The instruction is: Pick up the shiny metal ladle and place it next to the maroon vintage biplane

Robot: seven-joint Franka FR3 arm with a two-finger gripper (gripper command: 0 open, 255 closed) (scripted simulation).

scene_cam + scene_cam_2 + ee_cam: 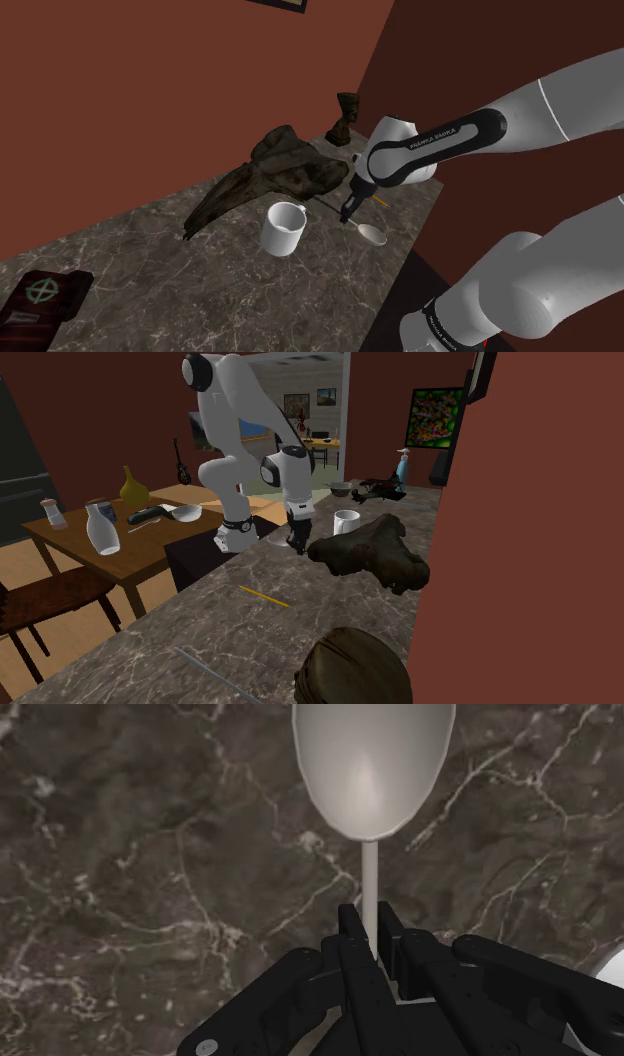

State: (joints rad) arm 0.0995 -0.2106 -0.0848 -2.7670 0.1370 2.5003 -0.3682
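The gripper (368, 919) is clamped on the thin handle of the pale grey ladle (372, 764), one black finger on each side of the stem. It grips close behind the bowl, probably so the heavy end will not swing much once lifted. The bowl lies just ahead of the fingertips, low over the dark marble counter (120, 834). Whether it has left the stone cannot be told.

In the shoulder view a white mug (283, 228) stands just beside the hand, so a straight rise looks safer than a sideways sweep. A yellow pencil (380, 203) lies close on the hand's other side. Behind the mug sprawls a dark, gnarled mass (270, 170). Well beyond the mug, at the counter's end, sits a maroon object with a circled mark (40, 295), likely the biplane, so the carry is a long one.
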